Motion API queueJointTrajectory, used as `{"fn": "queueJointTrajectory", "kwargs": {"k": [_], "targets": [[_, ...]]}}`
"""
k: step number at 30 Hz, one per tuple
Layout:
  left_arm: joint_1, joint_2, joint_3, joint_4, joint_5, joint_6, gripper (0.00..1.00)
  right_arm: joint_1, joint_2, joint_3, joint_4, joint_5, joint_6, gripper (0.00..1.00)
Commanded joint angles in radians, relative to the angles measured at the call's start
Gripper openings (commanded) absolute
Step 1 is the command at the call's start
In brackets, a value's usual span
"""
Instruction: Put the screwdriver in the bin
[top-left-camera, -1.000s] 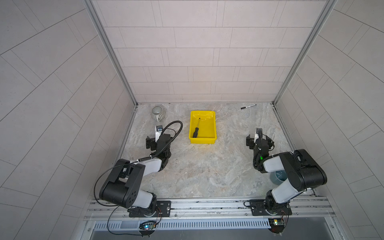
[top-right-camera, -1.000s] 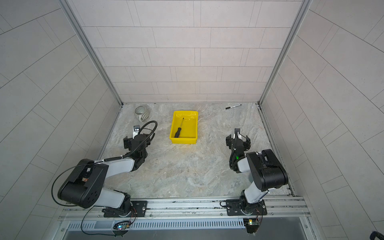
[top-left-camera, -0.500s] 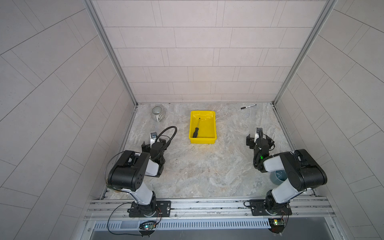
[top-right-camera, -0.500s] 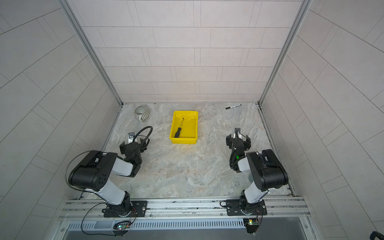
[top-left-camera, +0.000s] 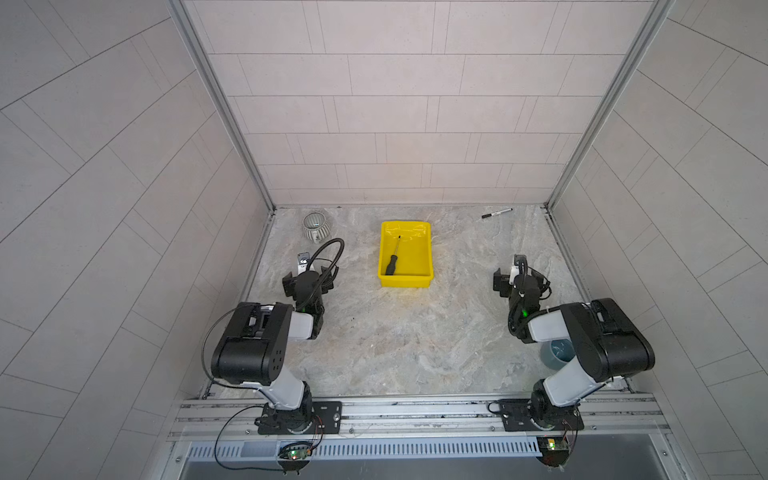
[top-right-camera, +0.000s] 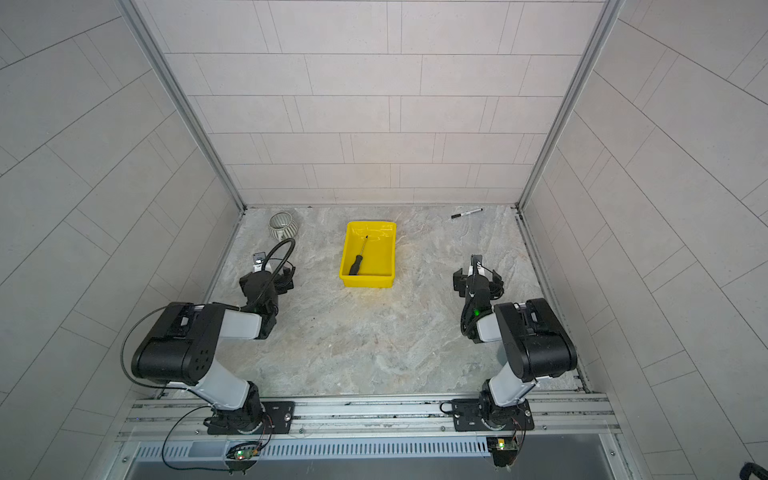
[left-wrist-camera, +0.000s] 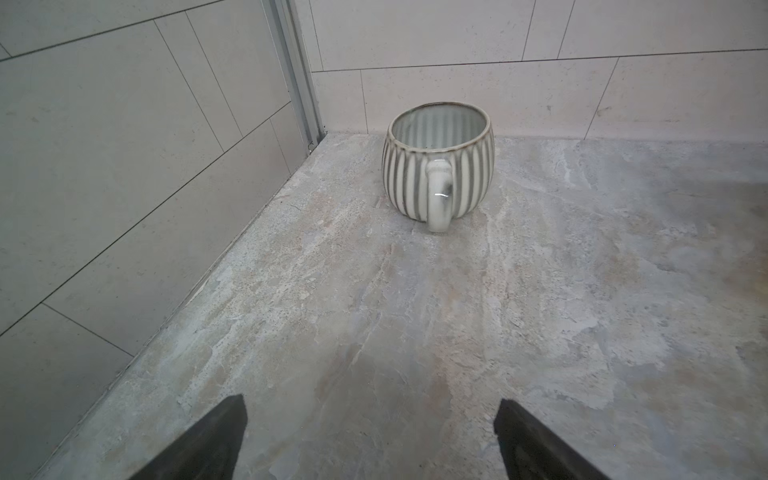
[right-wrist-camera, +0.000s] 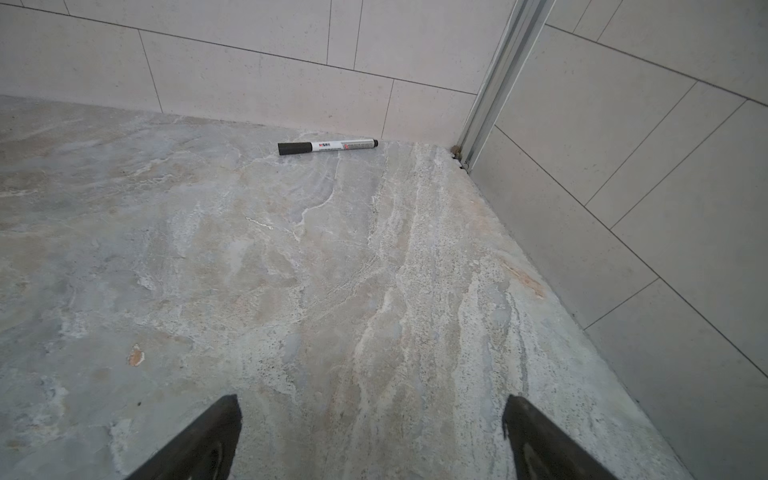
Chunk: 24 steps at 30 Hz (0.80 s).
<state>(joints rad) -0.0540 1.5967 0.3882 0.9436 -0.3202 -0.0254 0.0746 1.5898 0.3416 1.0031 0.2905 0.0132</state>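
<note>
The left gripper (left-wrist-camera: 370, 399) has been moved off toward 9 o'clock, jaws apart and empty. The right gripper (right-wrist-camera: 370, 397) is spread apart too. The screwdriver (top-left-camera: 392, 261) is left inside the bin (top-left-camera: 405, 281) at 12 o'clock, so the job looks done.

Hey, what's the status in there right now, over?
Left end effector open, empty. Right end effector open, empty. Screwdriver lying inside bin. Mug, marker off in back corners.

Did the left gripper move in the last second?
Yes. In a top view the left gripper has shifted left, farther from the bin, which stayed where it was. Its jaws are open and hold nothing.
</note>
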Motion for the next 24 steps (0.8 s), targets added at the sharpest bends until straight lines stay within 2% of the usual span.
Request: {"fn": "queueJointTrajectory", "kwargs": {"k": [1, 24], "targets": [[-0.004, -0.012, -0.005, 0.007, 0.008, -0.009, 1.0, -0.006, -0.008, 0.011, -0.007, -0.014, 0.015, 0.99], [-0.001, -0.011, -0.006, 0.007, 0.01, -0.009, 1.0, -0.004, -0.005, 0.017, -0.013, -0.011, 0.008, 0.99]]}}
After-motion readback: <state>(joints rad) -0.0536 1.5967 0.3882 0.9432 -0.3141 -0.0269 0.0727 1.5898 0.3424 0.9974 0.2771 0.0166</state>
